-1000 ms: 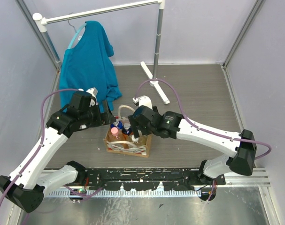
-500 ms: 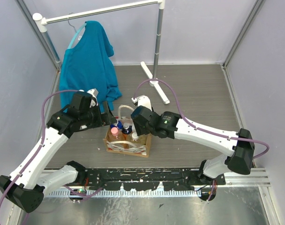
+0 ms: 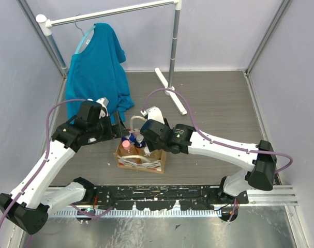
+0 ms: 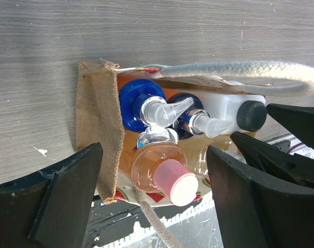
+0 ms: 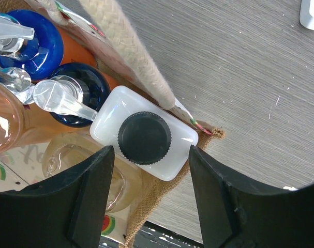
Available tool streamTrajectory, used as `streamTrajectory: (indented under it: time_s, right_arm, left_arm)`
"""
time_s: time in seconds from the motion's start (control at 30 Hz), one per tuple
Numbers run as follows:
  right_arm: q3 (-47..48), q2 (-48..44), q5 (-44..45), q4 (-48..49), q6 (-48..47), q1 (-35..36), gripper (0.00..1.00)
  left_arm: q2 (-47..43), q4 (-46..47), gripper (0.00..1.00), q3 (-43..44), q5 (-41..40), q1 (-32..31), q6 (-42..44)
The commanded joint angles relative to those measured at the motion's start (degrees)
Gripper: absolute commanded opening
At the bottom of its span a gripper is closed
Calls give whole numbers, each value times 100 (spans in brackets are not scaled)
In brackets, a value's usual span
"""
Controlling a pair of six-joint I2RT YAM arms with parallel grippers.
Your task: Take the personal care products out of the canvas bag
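The canvas bag (image 4: 97,129) is coarse woven cloth, its rope handle (image 4: 239,70) braided. The whitish bottle (image 5: 106,124) is glossy plastic, its black cap (image 5: 144,138) ribbed and matt. The counter (image 4: 146,31) shows matt wood grain.

One bag (image 4: 97,119). In it: two blue-capped bottles (image 4: 132,99), one pink-capped bottle (image 4: 162,170), one white bottle (image 4: 224,106) with black cap and one clear yellowish bottle. One shirt (image 3: 97,67), one rack (image 3: 173,46).

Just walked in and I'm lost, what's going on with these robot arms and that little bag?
Both arms are over the canvas bag of toiletry bottles. The right arm has its jaws flanking the whitish black-capped bottle at the bag's corner; whether they grip it is unclear. The left arm hovers, jaws wide open, above the pink-capped bottle and blue pump bottles. Every visible bottle is in the bag.
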Motion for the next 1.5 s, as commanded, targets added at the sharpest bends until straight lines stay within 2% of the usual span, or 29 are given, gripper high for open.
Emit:
streamTrajectory:
  time_s: [0.0, 0.33, 0.63, 0.83, 1.3, 1.33, 1.47]
  right_arm:
    - [244, 44, 120, 340, -51, 51, 65]
    - [446, 172, 366, 359, -178, 102, 62]
    - [450, 194, 141, 539, -281, 104, 62]
    - [443, 173, 148, 382, -155, 104, 57]
    - [194, 124, 252, 232, 11, 104, 61]
    - [177, 125, 251, 239, 11, 104, 59]
    - [205, 126, 251, 188, 27, 104, 35]
  left_arm:
    - [-34, 146, 88, -105, 73, -23, -20]
    - [-19, 138, 88, -112, 44, -32, -30]
    - [-7, 130, 88, -147, 37, -32, -51]
    - [-37, 70, 88, -151, 7, -27, -42]
    - [-9, 28, 88, -156, -30, -32, -40]
    - [-6, 24, 88, -156, -32, -32, -46]
    - [8, 15, 88, -165, -33, -33, -46]
